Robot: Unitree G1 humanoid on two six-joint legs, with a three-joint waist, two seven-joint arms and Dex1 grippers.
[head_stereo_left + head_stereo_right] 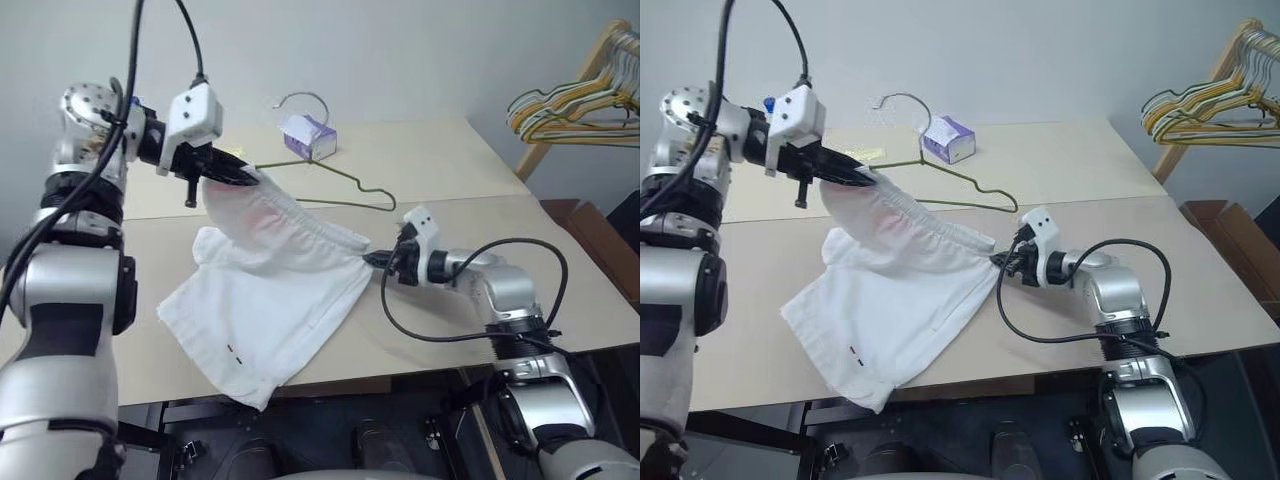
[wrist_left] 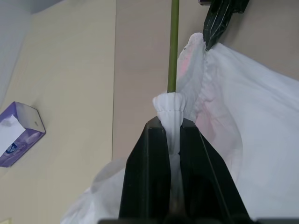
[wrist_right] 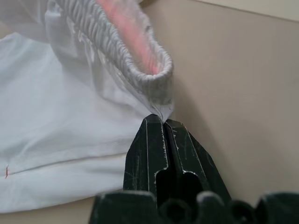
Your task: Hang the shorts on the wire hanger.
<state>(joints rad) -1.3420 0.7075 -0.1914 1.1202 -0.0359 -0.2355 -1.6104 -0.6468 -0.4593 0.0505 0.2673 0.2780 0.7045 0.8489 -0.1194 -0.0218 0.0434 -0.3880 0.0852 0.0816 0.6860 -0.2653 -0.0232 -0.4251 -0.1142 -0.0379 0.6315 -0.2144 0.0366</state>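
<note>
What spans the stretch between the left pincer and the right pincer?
The shorts' gathered waistband, gripped by the left pincer and the right pincer, in the left eye view.

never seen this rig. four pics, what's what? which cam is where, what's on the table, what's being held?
It is a two-armed humanoid robot standing at a table. The two wide pictures come from a stereo camera on its head, looking down over the arms. The two close-ups come from cameras on each wrist, looking along that gripper's black fingers.

On the table lie the white shorts, a thin wire hanger and a small purple tissue box. A bunch of hangers hangs off to the right.

The left gripper is shut on one end of the shorts' waistband and lifts it. The right gripper is shut on the cloth at the waistband's other end, low over the table.
</note>
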